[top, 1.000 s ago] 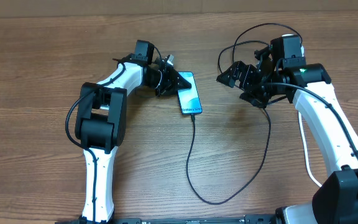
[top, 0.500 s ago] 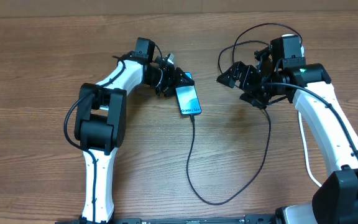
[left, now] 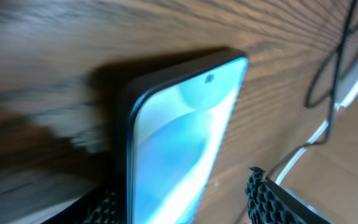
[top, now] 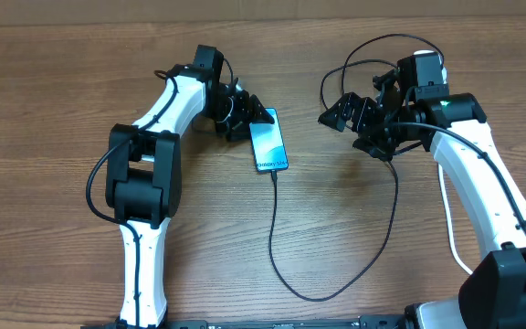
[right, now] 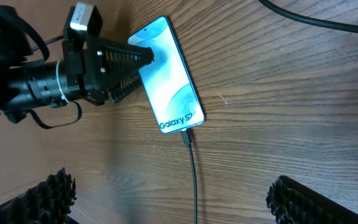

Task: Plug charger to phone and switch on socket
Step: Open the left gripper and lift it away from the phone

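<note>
The phone (top: 269,142) lies flat on the wooden table with its blue screen up; it also shows in the left wrist view (left: 179,143) and the right wrist view (right: 169,74). The charger cable (top: 281,247) is plugged into the phone's bottom edge, loops down and runs up toward the right arm; its plug is hidden. My left gripper (top: 252,116) is open and straddles the phone's top end, its left finger against the phone's edge and its right finger apart (left: 185,208). My right gripper (top: 341,111) is open and empty above the table, with the cable (right: 193,174) below it. The socket is mostly hidden behind the right arm.
A thick white lead (top: 446,206) runs beside the right arm and shows blurred in the left wrist view (left: 353,81). Black cable loops (top: 363,55) hang around the right wrist. The table's far edge is at the top.
The phone has slid a little to the left and turned slightly with the left gripper at its top end. The left arm has pulled back up-left. The right arm has not moved.
</note>
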`<state>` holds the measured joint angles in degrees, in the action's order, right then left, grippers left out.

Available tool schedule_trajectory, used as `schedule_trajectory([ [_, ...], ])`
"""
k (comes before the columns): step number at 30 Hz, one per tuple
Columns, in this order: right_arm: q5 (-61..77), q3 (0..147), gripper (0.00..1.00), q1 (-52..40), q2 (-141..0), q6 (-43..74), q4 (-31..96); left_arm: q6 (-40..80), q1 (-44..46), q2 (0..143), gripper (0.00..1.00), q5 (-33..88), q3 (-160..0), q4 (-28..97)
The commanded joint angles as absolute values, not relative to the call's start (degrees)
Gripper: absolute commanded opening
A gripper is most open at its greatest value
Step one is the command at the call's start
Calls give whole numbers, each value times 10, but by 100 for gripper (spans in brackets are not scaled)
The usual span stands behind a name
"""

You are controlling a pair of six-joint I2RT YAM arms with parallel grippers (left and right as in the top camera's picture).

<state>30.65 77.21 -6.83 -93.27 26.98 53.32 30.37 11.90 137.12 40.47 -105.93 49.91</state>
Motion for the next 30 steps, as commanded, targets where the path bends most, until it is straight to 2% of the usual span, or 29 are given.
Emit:
schedule_trajectory([
  [1, 309, 771, 100, -67, -935, 265, 533, 307, 111, 1399, 60, 233, -1053, 514],
  [8, 309, 771, 100, -67, -935, 259, 533, 291, 109, 1399, 58, 234, -1066, 541],
  [18, 296, 771, 100, -67, -935, 250, 540, 253, 100, 1351, 52, 223, -1178, 658],
  [25, 291, 771, 100, -67, -935, 250, 542, 231, 98, 1217, 60, 177, -1215, 701],
  [28, 284, 771, 100, -67, -935, 250, 542, 231, 98, 1149, 67, 138, -1215, 717],
  [30, 283, 771, 100, -67, -935, 250, 542, 231, 98, 1105, 76, 104, -1215, 735],
])
